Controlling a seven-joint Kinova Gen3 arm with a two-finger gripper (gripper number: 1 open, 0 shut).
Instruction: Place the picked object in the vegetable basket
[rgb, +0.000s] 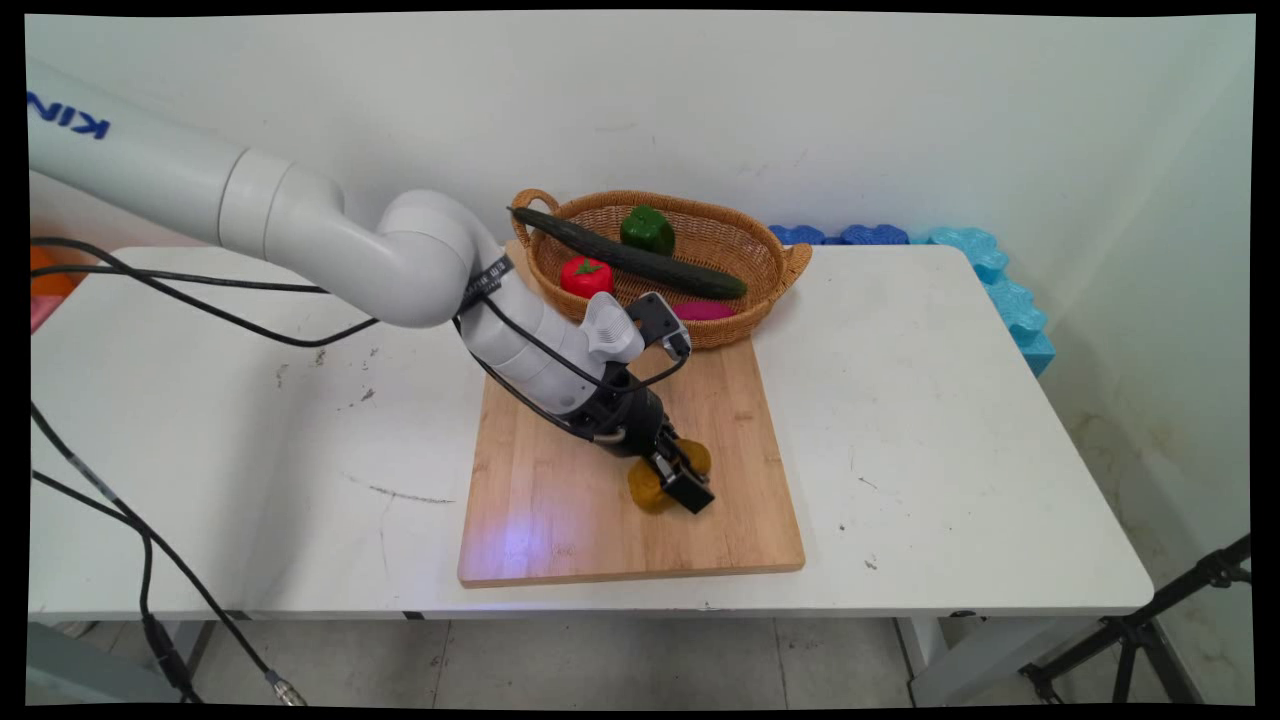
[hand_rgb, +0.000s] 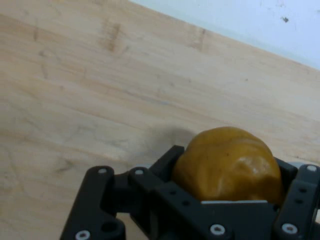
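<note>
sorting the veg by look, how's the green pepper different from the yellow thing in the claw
The green pepper lies in the wicker basket at the table's far side; the yellow-brown vegetable is down at the wooden cutting board, outside the basket. The green pepper is free of the arm, while the claw is shut on the yellow-brown vegetable. The pepper is bright green; the other is dull mustard. Both look rounded and lumpy.

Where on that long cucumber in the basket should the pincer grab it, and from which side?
Probably around the cucumber's middle, coming down from above with the fingers across its narrow width. It lies slantwise over the wicker basket, resting above the red pepper and beside the green pepper, so its top is exposed. For now the pincer is shut on a yellow-brown potato over the wooden board.
</note>
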